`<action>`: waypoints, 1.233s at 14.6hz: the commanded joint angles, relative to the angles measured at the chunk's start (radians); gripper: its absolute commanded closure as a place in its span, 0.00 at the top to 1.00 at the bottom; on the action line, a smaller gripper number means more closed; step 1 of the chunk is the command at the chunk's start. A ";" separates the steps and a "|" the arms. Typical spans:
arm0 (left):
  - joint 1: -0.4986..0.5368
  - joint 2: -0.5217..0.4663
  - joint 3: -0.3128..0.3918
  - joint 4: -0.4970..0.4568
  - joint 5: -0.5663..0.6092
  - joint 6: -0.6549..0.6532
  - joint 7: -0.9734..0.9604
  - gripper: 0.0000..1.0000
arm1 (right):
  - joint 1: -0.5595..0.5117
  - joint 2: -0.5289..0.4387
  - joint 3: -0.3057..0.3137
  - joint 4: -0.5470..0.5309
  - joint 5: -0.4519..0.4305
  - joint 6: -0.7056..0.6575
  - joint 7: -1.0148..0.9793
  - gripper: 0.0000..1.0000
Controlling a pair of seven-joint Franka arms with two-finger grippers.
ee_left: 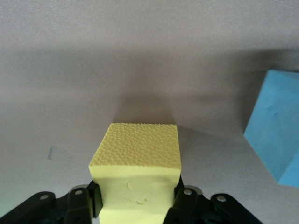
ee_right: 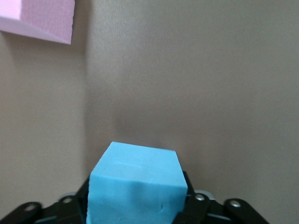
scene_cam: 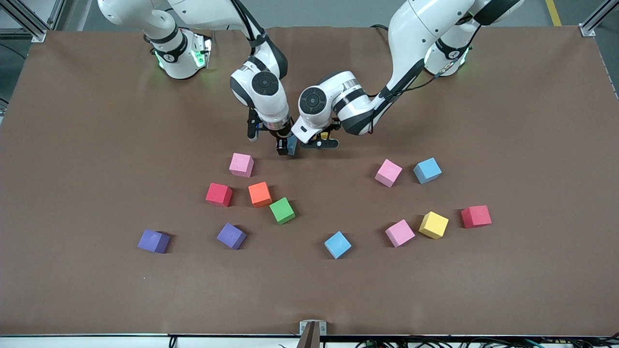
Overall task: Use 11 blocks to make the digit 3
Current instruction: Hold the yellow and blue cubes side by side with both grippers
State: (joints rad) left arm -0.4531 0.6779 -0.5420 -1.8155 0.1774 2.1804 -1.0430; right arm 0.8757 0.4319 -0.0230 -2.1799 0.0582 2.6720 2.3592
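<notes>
My left gripper is shut on a yellow cube, low over the table's middle. My right gripper is closing on a blue cube right beside it; this cube also shows in the left wrist view. The other cubes lie loose and scattered: pink, red, orange, green, blue, pink, blue, pink, yellow, red. No figure of touching cubes shows.
Two purple cubes lie nearer the front camera, toward the right arm's end. The brown table mat is bare around both arm bases and along the front edge.
</notes>
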 commanded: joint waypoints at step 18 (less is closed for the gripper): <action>-0.021 0.019 -0.003 0.024 0.080 -0.011 -0.054 0.18 | -0.004 -0.056 0.000 -0.060 0.009 -0.040 -0.055 0.00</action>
State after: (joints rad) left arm -0.4640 0.6792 -0.5474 -1.8111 0.2313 2.1733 -1.0678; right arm 0.8767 0.4195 -0.0276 -2.1886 0.0581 2.6366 2.3221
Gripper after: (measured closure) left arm 0.441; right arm 0.366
